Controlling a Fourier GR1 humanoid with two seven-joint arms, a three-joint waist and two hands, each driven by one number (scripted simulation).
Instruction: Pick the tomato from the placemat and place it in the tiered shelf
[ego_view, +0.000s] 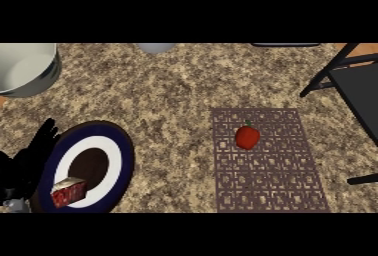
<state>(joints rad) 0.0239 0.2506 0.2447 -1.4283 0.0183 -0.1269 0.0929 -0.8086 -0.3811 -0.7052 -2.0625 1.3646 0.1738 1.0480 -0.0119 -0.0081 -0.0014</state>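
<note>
Left hand (29, 155) rests open; red tomato (247, 137) lies on placemat (269, 185)

- Speckled brown counter (170, 90), seen from above.
- Patterned placemat (269, 170) near its front right edge.
- Dark-rimmed plate (122, 150) at front left.
- Grey pot (29, 70) at back left corner.
- Black tiered shelf (354, 85) along right edge.
</note>
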